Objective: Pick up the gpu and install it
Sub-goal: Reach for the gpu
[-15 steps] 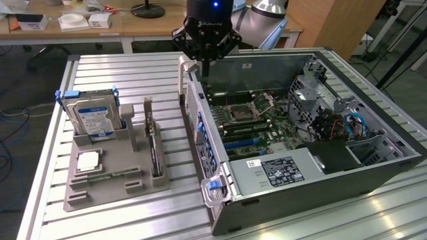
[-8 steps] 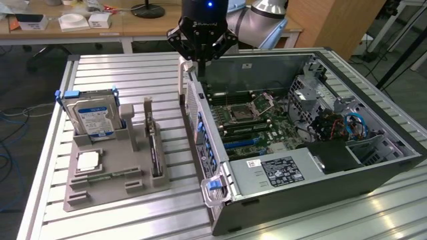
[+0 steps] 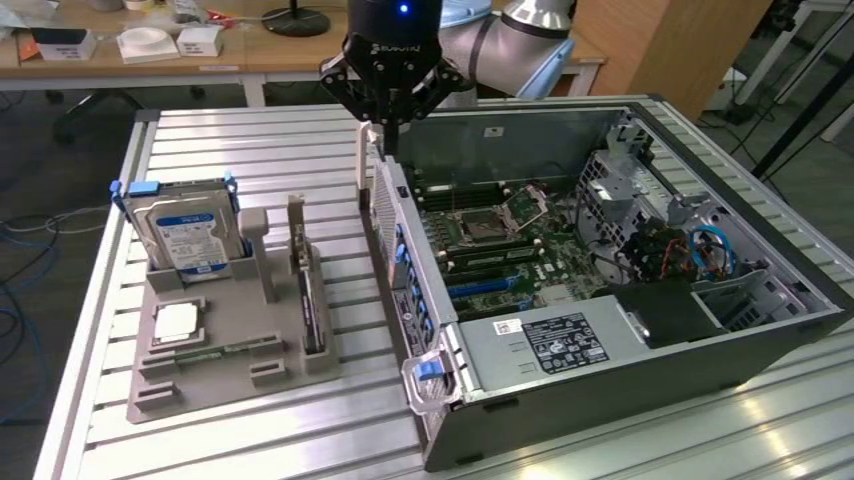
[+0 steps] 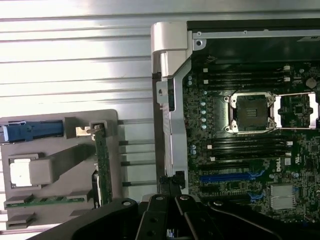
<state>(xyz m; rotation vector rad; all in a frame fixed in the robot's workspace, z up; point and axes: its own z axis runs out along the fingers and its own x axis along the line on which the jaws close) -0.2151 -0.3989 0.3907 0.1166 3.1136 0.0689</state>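
Note:
The gpu (image 3: 310, 300) stands on edge in a slot of the grey tray (image 3: 227, 390), a dark thin card with a silver end bracket. In the wrist view the gpu (image 4: 103, 165) shows edge-on as a green strip in the tray (image 4: 60, 120). My gripper (image 3: 379, 140) hangs shut and empty above the far end of the left wall of the open computer case (image 3: 601, 400), to the exterior view's right of the gpu and well above it. In the wrist view the gripper (image 4: 169, 187) has its fingers pressed together over the case edge. The motherboard (image 4: 240, 150) lies open, with blue slots (image 4: 230, 176).
The tray also holds an upright hard drive (image 3: 187, 230), a processor (image 3: 176, 322) and a memory stick (image 3: 214, 352). The case wall with a blue latch (image 3: 427, 368) rises between tray and motherboard (image 3: 507, 240). Everything rests on a slatted metal table (image 3: 267, 130). A desk stands behind.

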